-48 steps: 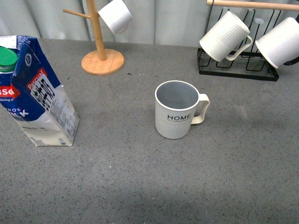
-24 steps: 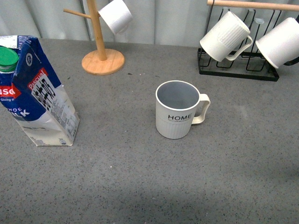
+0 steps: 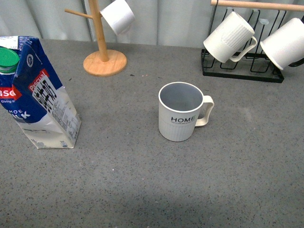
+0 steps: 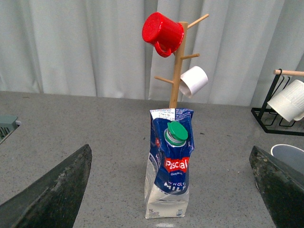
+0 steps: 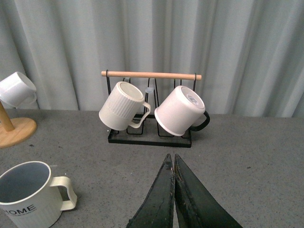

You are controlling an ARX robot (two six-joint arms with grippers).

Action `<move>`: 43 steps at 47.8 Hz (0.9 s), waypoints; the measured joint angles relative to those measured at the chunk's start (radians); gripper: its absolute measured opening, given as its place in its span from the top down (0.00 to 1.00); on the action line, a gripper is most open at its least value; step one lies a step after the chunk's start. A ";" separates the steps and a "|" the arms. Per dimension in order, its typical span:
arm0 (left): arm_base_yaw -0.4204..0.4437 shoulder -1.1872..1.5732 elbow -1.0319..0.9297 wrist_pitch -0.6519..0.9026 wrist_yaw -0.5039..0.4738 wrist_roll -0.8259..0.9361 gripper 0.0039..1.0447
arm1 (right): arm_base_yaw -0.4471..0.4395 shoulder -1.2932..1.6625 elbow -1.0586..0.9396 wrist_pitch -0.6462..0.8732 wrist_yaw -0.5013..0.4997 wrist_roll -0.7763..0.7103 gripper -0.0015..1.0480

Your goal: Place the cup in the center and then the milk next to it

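The cup (image 3: 183, 112), a cream ribbed mug lettered "HOME" with a grey-blue inside, stands upright near the middle of the grey table, handle to the right. It also shows in the right wrist view (image 5: 32, 196). The milk (image 3: 39, 95), a blue and cream carton with a green cap, stands at the left. In the left wrist view the milk (image 4: 169, 168) stands upright between the wide-open fingers of my left gripper (image 4: 173, 190), apart from both. My right gripper (image 5: 172, 161) is shut and empty, off to the right of the cup. Neither gripper shows in the front view.
A wooden mug tree (image 3: 104, 59) with a small white cup (image 3: 117, 15) stands at the back left; a red cup (image 4: 162, 33) hangs on top. A black wire rack (image 3: 240, 70) with two white mugs (image 3: 230, 38) stands at the back right.
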 joint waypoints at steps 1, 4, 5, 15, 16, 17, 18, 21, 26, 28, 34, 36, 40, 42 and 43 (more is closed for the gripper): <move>0.000 0.000 0.000 0.000 0.000 0.000 0.06 | 0.000 -0.016 -0.002 -0.013 0.000 0.000 0.99; 0.000 0.000 0.000 0.000 0.000 0.000 0.06 | 0.000 -0.061 -0.006 -0.052 -0.003 0.000 0.99; 0.000 0.000 0.000 0.000 0.000 0.000 0.06 | 0.000 -0.077 -0.007 -0.066 -0.002 0.000 0.99; 0.000 0.000 0.000 0.000 0.000 0.000 0.06 | 0.000 -0.210 -0.014 -0.184 -0.002 0.000 0.99; 0.000 0.000 0.000 0.000 0.000 0.000 0.06 | 0.000 -0.216 -0.014 -0.189 -0.002 0.000 0.99; 0.000 0.000 0.000 0.000 0.000 0.000 0.06 | 0.000 -0.228 -0.014 -0.200 -0.002 0.000 0.99; 0.000 0.000 0.000 0.000 0.000 0.000 0.06 | 0.000 -0.240 -0.014 -0.211 -0.002 0.000 0.99; 0.000 0.000 0.000 0.000 0.000 0.000 0.06 | 0.000 -0.270 -0.014 -0.240 -0.002 0.000 0.99; 0.000 0.000 0.000 0.000 0.000 0.000 0.06 | 0.000 -0.322 -0.015 -0.289 -0.003 0.000 0.99; 0.000 0.000 0.000 0.000 0.000 0.000 0.06 | 0.000 -0.338 -0.015 -0.304 -0.002 0.000 0.99; 0.000 0.000 0.000 0.000 0.000 0.000 0.06 | 0.000 -0.389 -0.015 -0.352 -0.003 0.000 0.99; 0.000 0.000 0.000 0.000 0.000 0.000 0.06 | 0.000 -0.408 -0.015 -0.371 -0.003 0.000 0.99; 0.000 0.000 0.000 0.000 0.000 0.000 0.06 | 0.000 -0.439 -0.015 -0.401 -0.003 0.000 0.99; 0.000 0.000 0.000 0.000 0.000 0.000 0.06 | 0.000 -0.451 -0.015 -0.413 -0.003 0.000 0.99; 0.000 0.000 0.000 0.000 0.000 0.000 0.06 | 0.000 -0.460 -0.015 -0.420 -0.003 0.000 0.99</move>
